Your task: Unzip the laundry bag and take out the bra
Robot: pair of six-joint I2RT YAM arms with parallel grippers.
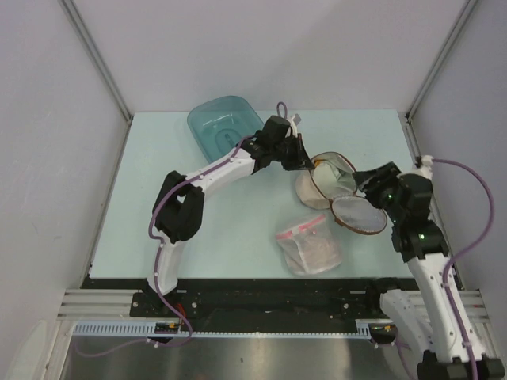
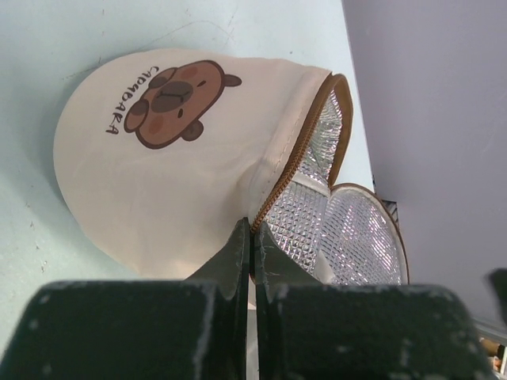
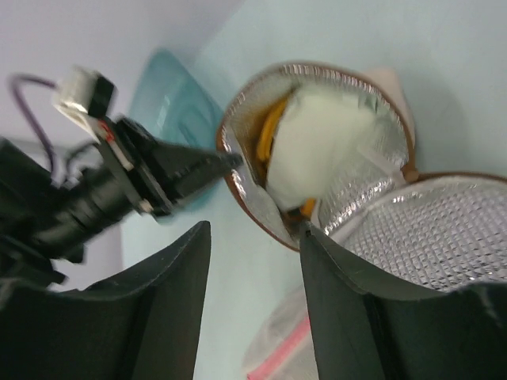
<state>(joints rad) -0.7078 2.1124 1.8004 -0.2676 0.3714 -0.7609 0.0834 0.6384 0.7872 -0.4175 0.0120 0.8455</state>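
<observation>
Pinning the laundry bag (image 2: 158, 174) open: left end effector (image 2: 252, 231) pinches its zip rim. Bag sits unzipped on the tabletop (image 1: 158, 198), bra (image 3: 317, 142) tucked in one half. Spread at the mouth, right end effector (image 3: 255, 231) should reach deep, grab fabric, avoid the lining.

From the right wrist, the bra (image 3: 317, 142) showed only as a white fold with slivers of orange. The rest lay sunk behind the rim of the laundry bag (image 3: 444, 237), whose lower half ran off the right edge. The left gripper (image 3: 223, 162) was blurred and screened part of the teal tub (image 3: 170, 87). The clear plastic bag (image 3: 277, 360) was cut off by the bottom edge. From above, the laundry bag's contents were small but could be made out. From the left wrist, that gripper's own out-of-focus body hid the bag's near part, and the bit of zip edge between its closed fingertips was hidden.
</observation>
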